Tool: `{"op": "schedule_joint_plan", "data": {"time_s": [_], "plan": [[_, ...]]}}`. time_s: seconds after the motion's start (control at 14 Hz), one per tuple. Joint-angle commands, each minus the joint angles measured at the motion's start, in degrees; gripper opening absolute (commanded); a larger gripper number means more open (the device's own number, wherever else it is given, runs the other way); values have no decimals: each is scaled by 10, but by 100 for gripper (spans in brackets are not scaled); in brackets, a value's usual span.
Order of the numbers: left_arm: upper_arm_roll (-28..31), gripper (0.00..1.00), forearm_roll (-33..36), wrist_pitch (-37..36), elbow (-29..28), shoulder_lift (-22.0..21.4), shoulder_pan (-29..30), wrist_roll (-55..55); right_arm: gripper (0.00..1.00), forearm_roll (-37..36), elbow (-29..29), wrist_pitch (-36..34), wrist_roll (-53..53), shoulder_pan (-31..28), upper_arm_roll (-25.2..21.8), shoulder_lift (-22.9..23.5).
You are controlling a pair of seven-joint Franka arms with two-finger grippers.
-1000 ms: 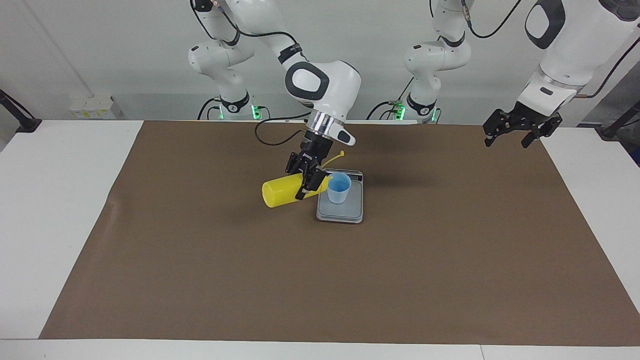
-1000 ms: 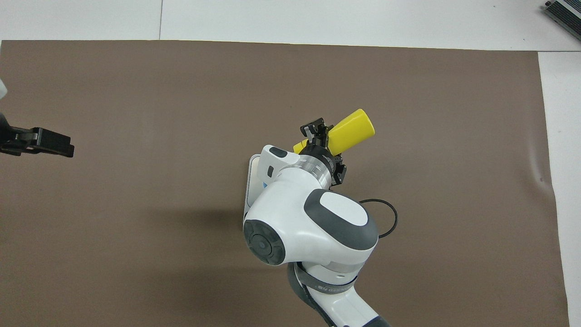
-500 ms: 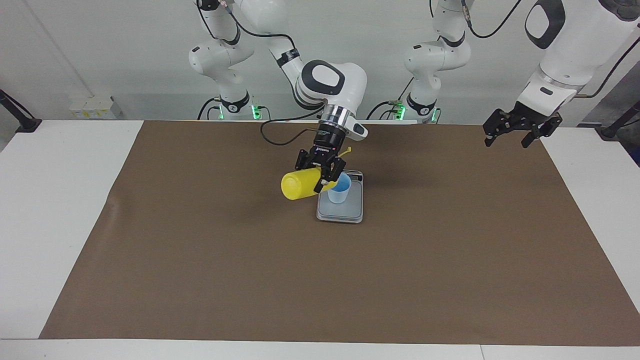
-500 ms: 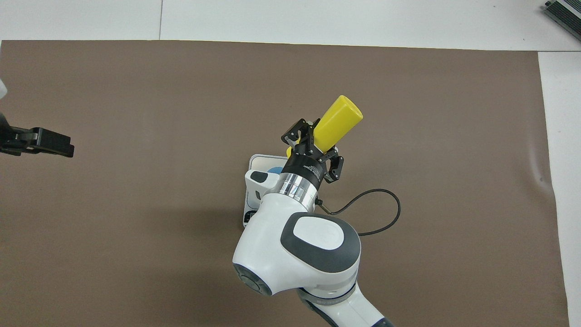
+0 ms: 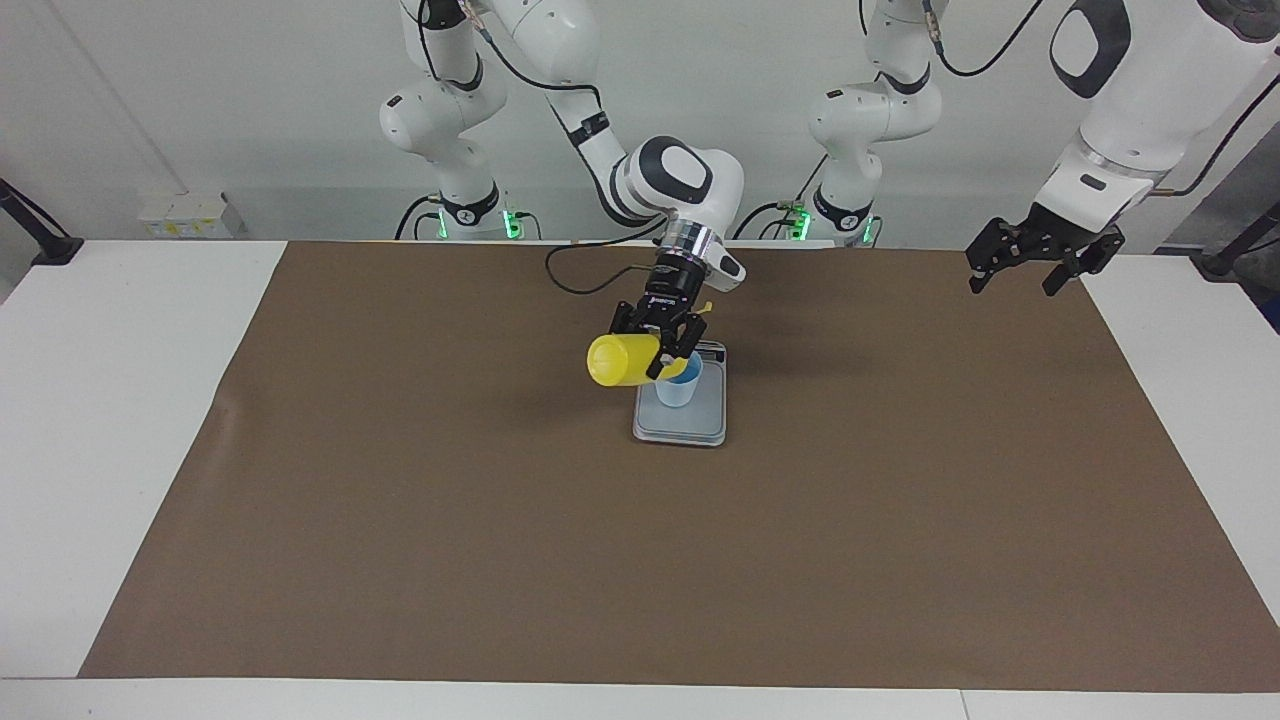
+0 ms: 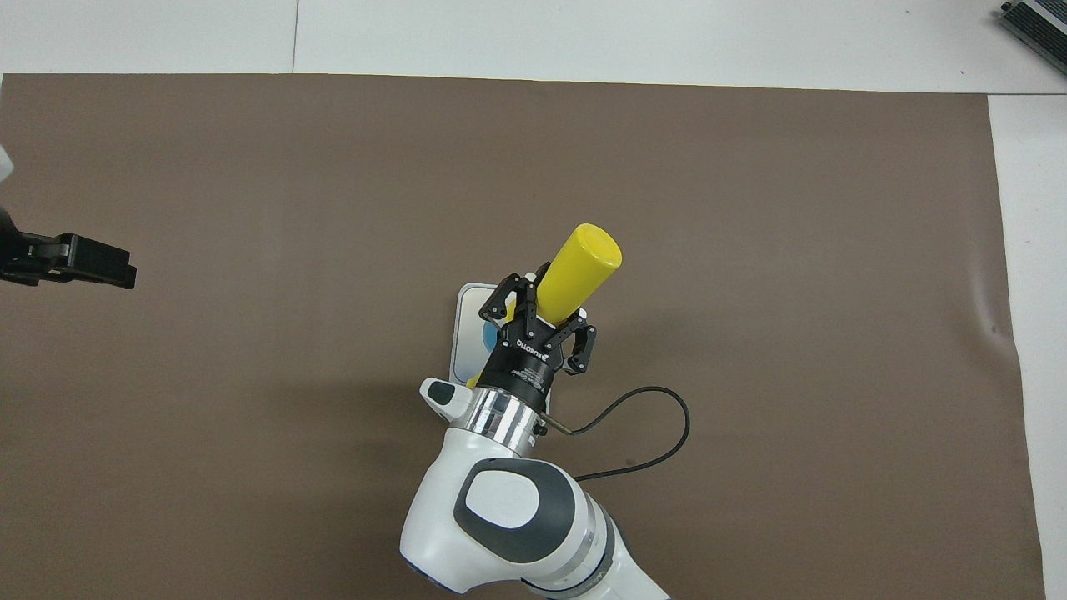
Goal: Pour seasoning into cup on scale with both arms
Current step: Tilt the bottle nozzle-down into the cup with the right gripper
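My right gripper [image 5: 664, 350] [image 6: 540, 314] is shut on the yellow seasoning bottle [image 5: 618, 360] [image 6: 581, 268] near its nozzle end. The bottle is held in the air, tipped over, with its nozzle end over the pale blue cup [image 5: 679, 387] [image 6: 489, 337] and its flat base up and pointing away from the robots. The nozzle itself is hidden by the gripper. The cup stands on the silver-grey scale [image 5: 683, 427] [image 6: 466, 302]. My left gripper [image 5: 1040, 262] [image 6: 71, 258] is open and empty, waiting in the air over the left arm's end of the brown mat.
A brown mat [image 5: 640, 560] [image 6: 333, 167] covers most of the white table [image 5: 120, 400]. A black cable [image 6: 642, 433] loops from the right wrist over the mat beside the scale.
My right wrist has drawn back toward the robots and swung the bottle, so its base now points more away from them and sits higher. The left arm has not moved.
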Motion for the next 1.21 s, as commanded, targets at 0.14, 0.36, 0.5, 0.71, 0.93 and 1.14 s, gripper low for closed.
{"op": "schedule_joint_plan", "data": {"time_s": [0.14,0.36,0.5,0.71,0.93,1.14], "plan": [[-3,100,-6,-2,-14,-14,9,8,0,-25,-10,-4,13,-5,3,-13],[-3,100,-6,-2,-14,-15,9,8,0,-18,-6,-2,12,-8,3,-16],[-4,100,-6,-2,-14,-14,9,8,0,-16,-4,3,11,-11,4,-19],[-3,100,-6,-2,-14,-15,9,8,0,-16,-5,4,10,-13,4,-23],[-4,100,-6,-2,-14,-14,9,8,0,18,-3,41,9,-36,4,-40],[-3,100,-6,-2,-14,-14,9,8,0,74,10,61,6,-61,4,-56]]}}
